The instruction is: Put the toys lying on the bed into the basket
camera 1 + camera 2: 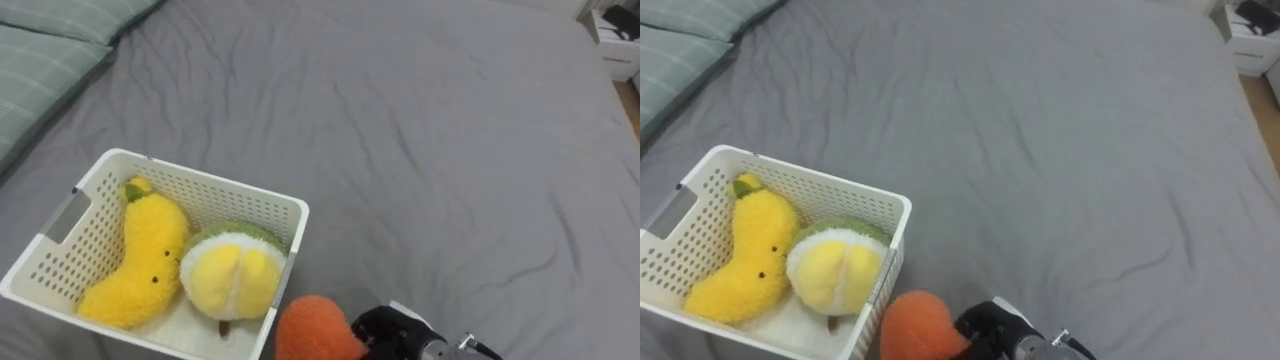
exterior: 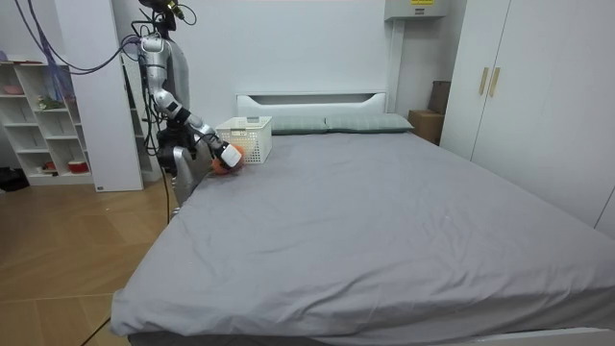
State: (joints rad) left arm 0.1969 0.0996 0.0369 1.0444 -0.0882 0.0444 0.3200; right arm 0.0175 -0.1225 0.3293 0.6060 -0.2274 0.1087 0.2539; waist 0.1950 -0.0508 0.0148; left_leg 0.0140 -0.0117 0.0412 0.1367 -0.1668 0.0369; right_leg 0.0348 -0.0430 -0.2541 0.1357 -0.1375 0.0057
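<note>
Right hand (image 1: 392,332), fingers closed around a round orange plush toy (image 1: 312,328), sits just beside the white perforated plastic basket (image 1: 230,203), which holds a yellow banana plush (image 1: 140,260) and a round yellow-green plush (image 1: 232,275).

Even, diffuse indoor light, soft shadows in creases across the grey bed (image 1: 430,150)
</note>
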